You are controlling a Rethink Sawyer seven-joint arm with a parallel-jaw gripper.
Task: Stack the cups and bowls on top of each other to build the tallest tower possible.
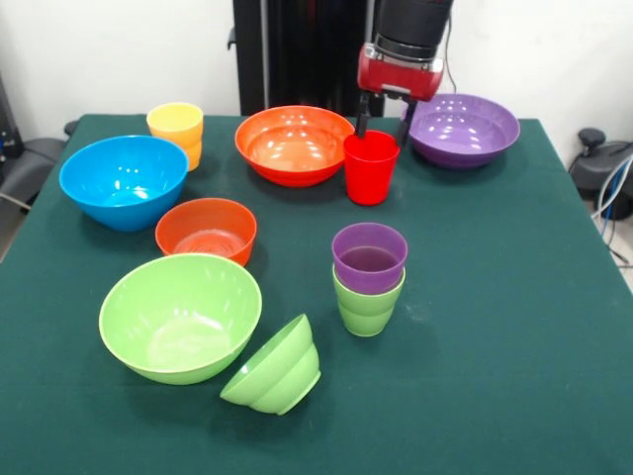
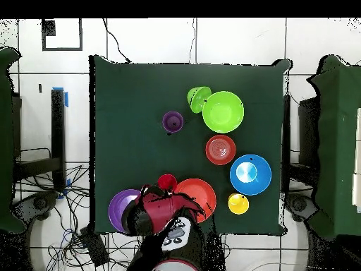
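Observation:
My gripper (image 1: 384, 123) is open, its two fingers apart just behind the rim of the red cup (image 1: 371, 166), which stands upright on the table. I cannot tell if they touch it. The purple cup (image 1: 369, 255) sits nested in the light green cup (image 1: 365, 311) at mid table. The yellow cup (image 1: 176, 129) stands at the far left. The bowls lie apart: blue (image 1: 124, 180), large orange (image 1: 294, 144), purple (image 1: 463, 129), small orange-red (image 1: 206, 230), large green (image 1: 180, 317), and the small green bowl (image 1: 274, 368) tipped on its side. No tall tower is in view.
The green table cloth (image 1: 514, 327) is bare on the right in the front view. In the overhead view the arm (image 2: 158, 213) reaches over the table's edge between the purple bowl (image 2: 120, 206) and the orange bowl (image 2: 199, 199), with the red cup (image 2: 167, 181) just beyond it.

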